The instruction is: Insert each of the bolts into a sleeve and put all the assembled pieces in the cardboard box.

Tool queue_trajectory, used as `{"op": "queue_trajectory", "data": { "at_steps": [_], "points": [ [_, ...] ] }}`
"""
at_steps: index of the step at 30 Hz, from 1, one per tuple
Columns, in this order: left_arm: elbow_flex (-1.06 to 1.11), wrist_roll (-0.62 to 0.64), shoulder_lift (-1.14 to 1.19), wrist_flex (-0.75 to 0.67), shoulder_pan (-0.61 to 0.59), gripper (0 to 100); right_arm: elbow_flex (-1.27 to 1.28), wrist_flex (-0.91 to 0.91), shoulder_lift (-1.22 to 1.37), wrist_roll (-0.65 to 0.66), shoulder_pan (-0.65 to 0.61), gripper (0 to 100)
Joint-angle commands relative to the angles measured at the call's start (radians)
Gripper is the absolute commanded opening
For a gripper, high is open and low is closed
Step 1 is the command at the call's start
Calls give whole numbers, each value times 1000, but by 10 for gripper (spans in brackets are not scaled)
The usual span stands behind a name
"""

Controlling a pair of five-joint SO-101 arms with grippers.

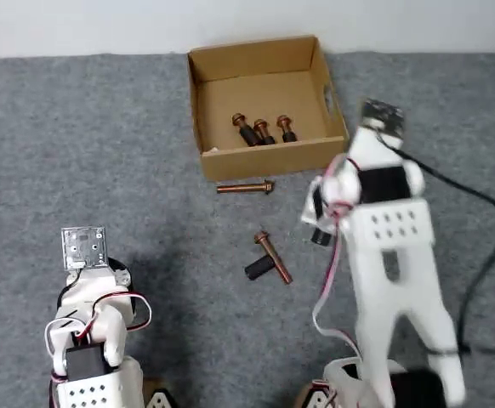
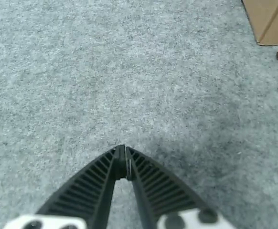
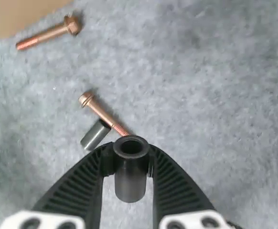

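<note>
The right gripper (image 3: pixel 131 151) has its fingers clamped on a black sleeve (image 3: pixel 130 174), one on each side, with the sleeve's open bore at the fingertips. In the high view, at about 8 o'clock from that gripper, a second sleeve (image 1: pixel 260 269) lies touching a copper bolt (image 1: pixel 273 257) on the grey carpet (image 1: pixel 103 144). A loose bolt (image 1: pixel 244 188) lies at 10 o'clock, just beside the front wall of the cardboard box (image 1: pixel 269 161). The box sits at the table's 12 o'clock and holds three assembled pieces (image 1: pixel 263 130). The left gripper (image 2: pixel 125 156), at the table's 7 o'clock, has its tips pressed together and holds nothing.
</note>
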Motion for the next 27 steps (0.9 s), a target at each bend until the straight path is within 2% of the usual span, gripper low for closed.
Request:
{"op": "queue_trajectory", "data": {
  "at_steps": [1,5,10,15,22,27],
  "points": [
    [-5,-5,3,-21,3,5,176,-136,-199,40,81,8],
    [-5,-6,3,-6,17,5,407,-275,-367,110,170,8],
    [-5,-8,3,-5,18,5,614,-340,-579,173,236,8],
    [-5,-8,2,34,91,5,764,-338,-766,187,239,8],
    [-7,-9,0,-3,101,5,924,-329,-1030,184,245,8],
    [-10,-9,-5,-8,221,5,968,-328,-1164,189,243,8]
  ]
}}
